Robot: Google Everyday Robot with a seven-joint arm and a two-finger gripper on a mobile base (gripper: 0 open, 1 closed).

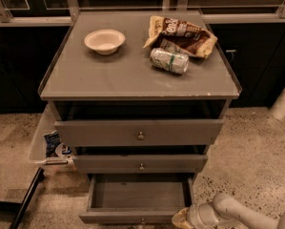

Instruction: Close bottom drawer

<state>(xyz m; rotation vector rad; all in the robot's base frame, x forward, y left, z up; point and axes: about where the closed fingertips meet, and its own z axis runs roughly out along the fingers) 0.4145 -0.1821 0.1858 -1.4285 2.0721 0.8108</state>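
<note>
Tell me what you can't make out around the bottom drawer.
Camera view:
- Gripper, low by the bottom drawer front's right end: contact unclear from this angle.
- Top drawer inside: hidden under the tabletop.

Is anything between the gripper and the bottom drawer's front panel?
No. In the camera view the gripper sits beside the right front end of the open bottom drawer, with nothing between them. Whether they touch is unclear.
</note>
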